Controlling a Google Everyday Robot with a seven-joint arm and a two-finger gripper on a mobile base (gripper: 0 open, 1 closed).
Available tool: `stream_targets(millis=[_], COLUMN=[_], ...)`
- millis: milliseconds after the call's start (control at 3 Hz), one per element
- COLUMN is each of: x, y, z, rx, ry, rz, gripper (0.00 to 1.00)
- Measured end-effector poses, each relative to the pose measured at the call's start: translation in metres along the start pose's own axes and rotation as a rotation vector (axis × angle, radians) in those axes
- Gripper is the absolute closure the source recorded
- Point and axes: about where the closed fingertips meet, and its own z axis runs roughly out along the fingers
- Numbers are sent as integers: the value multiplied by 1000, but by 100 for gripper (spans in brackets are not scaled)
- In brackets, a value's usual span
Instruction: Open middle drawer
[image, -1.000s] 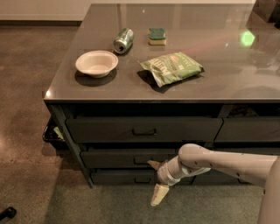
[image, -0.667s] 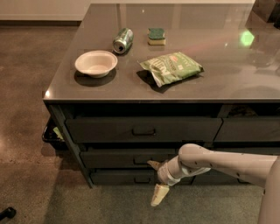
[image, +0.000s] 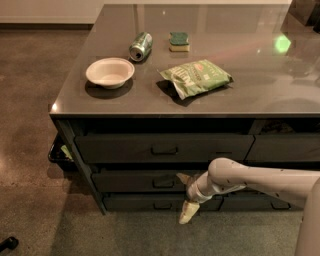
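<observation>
At closed middle drawer (image: 131, 181) front, jaws spread wide

Speckled brown floor (image: 30, 125), glossy grey table (image: 250, 95), green light glint (image: 282, 43), pale wall (image: 45, 12)

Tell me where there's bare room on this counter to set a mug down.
Bare: the countertop right of the chip bag, and the back strip right of the sponge. Crowded: left-centre, where bowl, can, sponge and bag cluster. The gripper is low, open, at the middle drawer, right of its handle.
</observation>
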Motion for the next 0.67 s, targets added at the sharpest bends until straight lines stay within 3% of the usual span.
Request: stream_targets(millis=[333, 667], x=[21, 40], y=[-9, -11], z=[-11, -8], rx=[32, 25], ry=[58, 86], rz=[26, 56], gripper=[0, 0])
